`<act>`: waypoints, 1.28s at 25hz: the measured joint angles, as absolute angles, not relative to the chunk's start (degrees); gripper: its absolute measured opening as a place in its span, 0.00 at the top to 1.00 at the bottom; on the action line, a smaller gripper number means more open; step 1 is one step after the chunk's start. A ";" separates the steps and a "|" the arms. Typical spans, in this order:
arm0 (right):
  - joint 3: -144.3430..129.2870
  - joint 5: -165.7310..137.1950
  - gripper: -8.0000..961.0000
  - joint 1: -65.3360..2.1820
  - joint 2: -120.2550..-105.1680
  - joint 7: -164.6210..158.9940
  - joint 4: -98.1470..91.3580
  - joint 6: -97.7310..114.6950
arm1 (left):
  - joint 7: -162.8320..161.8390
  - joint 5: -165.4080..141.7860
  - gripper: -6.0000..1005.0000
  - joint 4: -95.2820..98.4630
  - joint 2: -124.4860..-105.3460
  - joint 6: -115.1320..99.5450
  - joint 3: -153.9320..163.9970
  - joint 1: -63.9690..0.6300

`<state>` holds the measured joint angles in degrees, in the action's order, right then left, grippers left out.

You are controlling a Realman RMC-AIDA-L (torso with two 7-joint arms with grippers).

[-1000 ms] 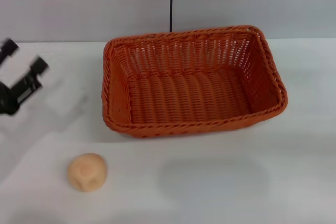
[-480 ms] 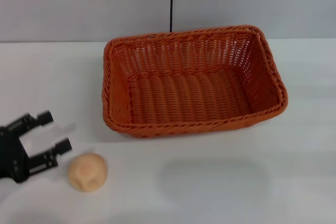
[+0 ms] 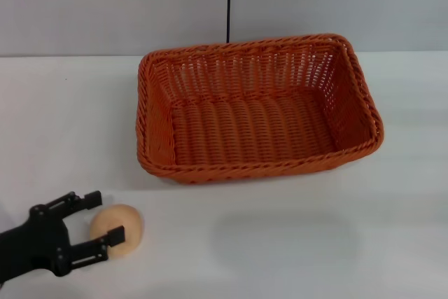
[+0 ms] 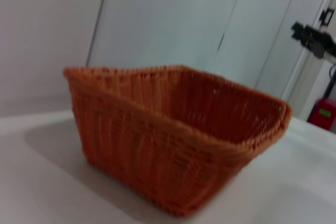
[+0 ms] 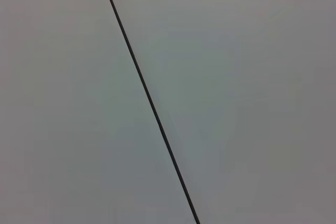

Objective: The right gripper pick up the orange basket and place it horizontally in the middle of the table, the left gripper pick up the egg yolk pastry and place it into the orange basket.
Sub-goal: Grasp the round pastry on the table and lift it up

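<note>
The orange basket (image 3: 255, 110) stands lengthwise across the middle of the white table (image 3: 392, 243), empty inside; it also fills the left wrist view as the orange basket (image 4: 173, 135). The egg yolk pastry (image 3: 120, 226), a small round tan ball, lies on the table at the front left, clear of the basket. My left gripper (image 3: 103, 217) is low at the front left, open, with one finger over the pastry and the other beyond its upper left edge. The right gripper is at the right edge of the left wrist view.
A grey wall with a thin black vertical seam (image 3: 228, 1) rises behind the table. The right wrist view shows only that wall and seam (image 5: 147, 98). A black stand (image 4: 315, 40) and a red box (image 4: 323, 114) sit off the table's far side.
My left gripper has swept from the table's left edge down and forward to the pastry, and one of its fingers is now over it. Basket and pastry have not moved.
</note>
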<state>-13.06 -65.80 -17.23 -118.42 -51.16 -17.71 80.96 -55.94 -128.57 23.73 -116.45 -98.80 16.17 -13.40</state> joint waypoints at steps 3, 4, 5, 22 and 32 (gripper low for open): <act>-13.22 -65.92 0.47 -17.42 -118.43 -51.11 -17.67 80.90 | -55.91 -129.31 0.16 23.73 -117.07 -97.10 16.68 -13.64; -13.26 -65.94 0.47 -17.45 -118.42 -51.09 -17.66 80.90 | -55.87 -129.48 0.16 23.74 -117.21 -96.58 16.72 -13.69; -13.29 -65.95 0.47 -17.47 -118.42 -51.08 -17.66 80.90 | -55.86 -129.49 0.16 23.74 -117.24 -96.47 16.72 -13.70; -13.27 -66.01 0.47 -17.49 -118.47 -50.87 -17.66 79.60 | -50.79 -129.28 0.38 23.82 -117.58 -98.77 18.10 -14.49; -13.27 -66.03 0.47 -17.68 -118.48 -50.12 -16.96 79.11 | -50.99 -129.54 0.79 23.82 -117.67 -98.61 18.19 -14.72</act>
<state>-13.27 -66.03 -17.68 -118.48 -50.12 -16.96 79.11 -50.99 -129.54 23.82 -117.67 -98.61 18.19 -14.72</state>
